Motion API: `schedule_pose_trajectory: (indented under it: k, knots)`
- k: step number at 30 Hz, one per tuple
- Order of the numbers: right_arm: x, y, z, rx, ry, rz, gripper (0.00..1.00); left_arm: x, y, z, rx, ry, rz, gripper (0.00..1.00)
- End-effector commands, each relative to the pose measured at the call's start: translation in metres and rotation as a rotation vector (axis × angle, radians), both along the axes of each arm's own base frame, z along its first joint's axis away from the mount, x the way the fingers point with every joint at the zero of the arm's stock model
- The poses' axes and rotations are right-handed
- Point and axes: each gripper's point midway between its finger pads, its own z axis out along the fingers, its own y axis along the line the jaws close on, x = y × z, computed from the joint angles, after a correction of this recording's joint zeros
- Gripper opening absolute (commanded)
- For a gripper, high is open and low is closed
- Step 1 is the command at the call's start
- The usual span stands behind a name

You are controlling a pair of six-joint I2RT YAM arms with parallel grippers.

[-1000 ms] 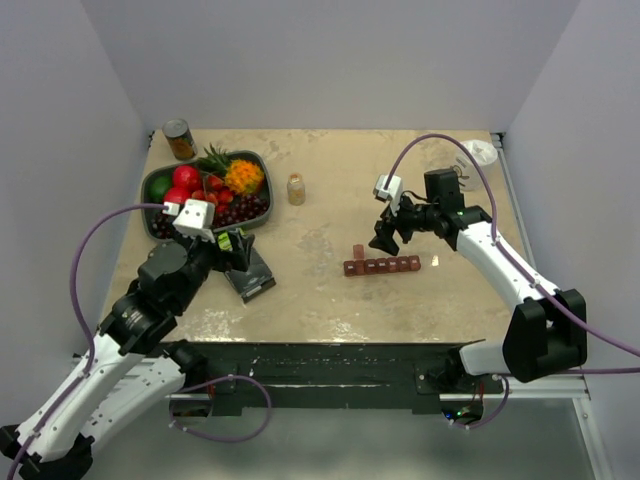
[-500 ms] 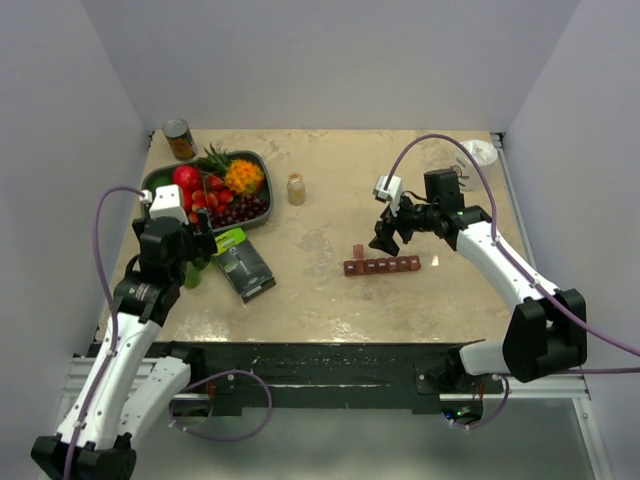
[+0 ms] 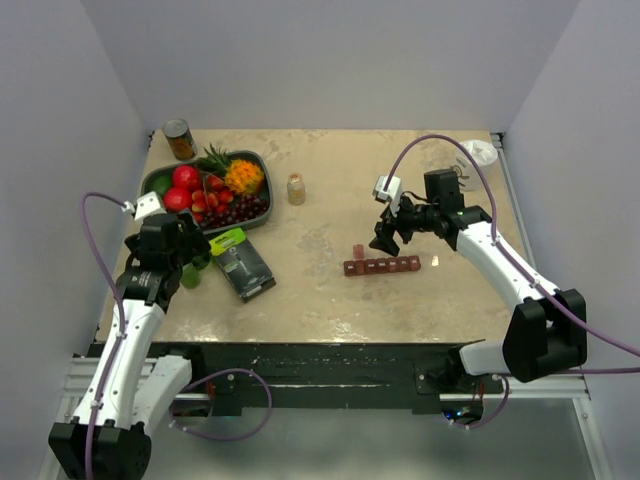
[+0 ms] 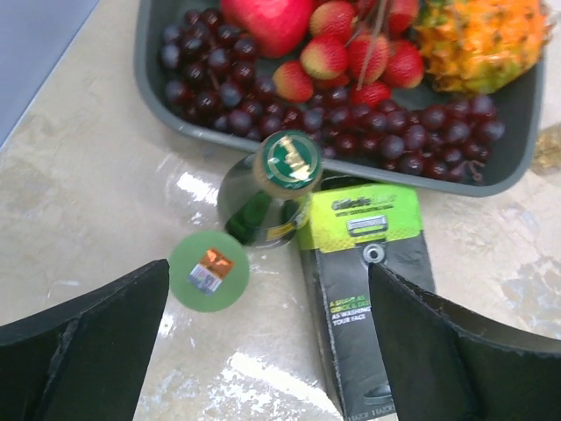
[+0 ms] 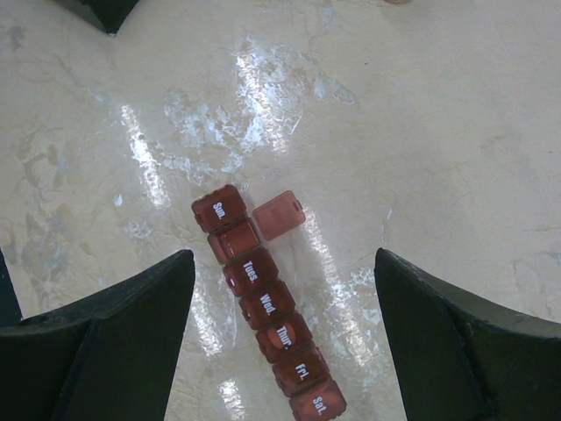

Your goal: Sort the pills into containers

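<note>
— Overhead, where are the containers (image 3: 382, 266)?
— Mid-table, just beside the right gripper (image 3: 386, 238), which hangs by the middle of their row. The left gripper (image 3: 188, 255) is well apart, far left.
— Left wrist?
— Jaws spread wide, empty, over a green bottle (image 4: 267, 189).
— Right wrist?
— Jaws well apart, gripping nothing. The containers (image 5: 267, 304) lie untouched under the gap between the fingers, one lid (image 5: 279, 215) flipped open.

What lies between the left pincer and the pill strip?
In the top view, a black-and-green razor pack lies beside the left pincer; beyond it, bare tabletop runs to the pill strip.
</note>
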Motion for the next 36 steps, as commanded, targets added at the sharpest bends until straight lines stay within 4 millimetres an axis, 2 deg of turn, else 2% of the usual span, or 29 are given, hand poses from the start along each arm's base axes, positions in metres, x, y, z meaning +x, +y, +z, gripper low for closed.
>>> schedule_pose_trajectory:
  k: [1,5,11,15,25,28,29,30,31,33,36]
  knots:
    - [-0.003,0.002,0.005,0.016,-0.014,0.026,0.86,-0.007,0.015,-0.028,-0.027,0.062,0.150,1.00]
    - [-0.003,0.002,0.006,0.016,-0.020,0.025,0.86,-0.001,0.020,-0.048,-0.028,0.095,0.176,0.99]
    - [-0.003,0.001,0.005,0.014,-0.018,0.025,0.86,-0.012,0.038,-0.079,0.005,0.209,0.305,0.94]
    - [-0.003,0.002,0.005,0.014,-0.017,0.028,0.86,-0.015,0.041,-0.088,0.015,0.238,0.328,0.91]
    - [-0.003,0.002,0.005,0.014,-0.016,0.028,0.87,-0.004,0.048,-0.084,0.058,0.198,0.316,0.66]
    - [-0.003,0.002,0.005,0.014,-0.017,0.028,0.87,-0.004,0.050,-0.082,0.086,0.201,0.307,0.46]
    - [-0.003,0.002,0.004,0.013,-0.015,0.027,0.87,-0.005,0.052,-0.080,0.092,0.199,0.309,0.31]
    - [-0.002,0.002,0.005,0.014,-0.019,0.025,0.87,-0.006,0.052,-0.079,0.090,0.196,0.315,0.27]
    - [-0.003,0.001,0.005,0.013,-0.016,0.025,0.87,-0.006,0.051,-0.073,0.085,0.172,0.311,0.19]
    - [-0.003,0.001,0.004,0.013,-0.015,0.025,0.87,-0.005,0.051,-0.064,0.086,0.142,0.300,0.15]
    - [-0.003,0.002,0.004,0.014,-0.016,0.028,0.87,-0.006,0.059,-0.034,0.121,0.073,0.322,0.11]
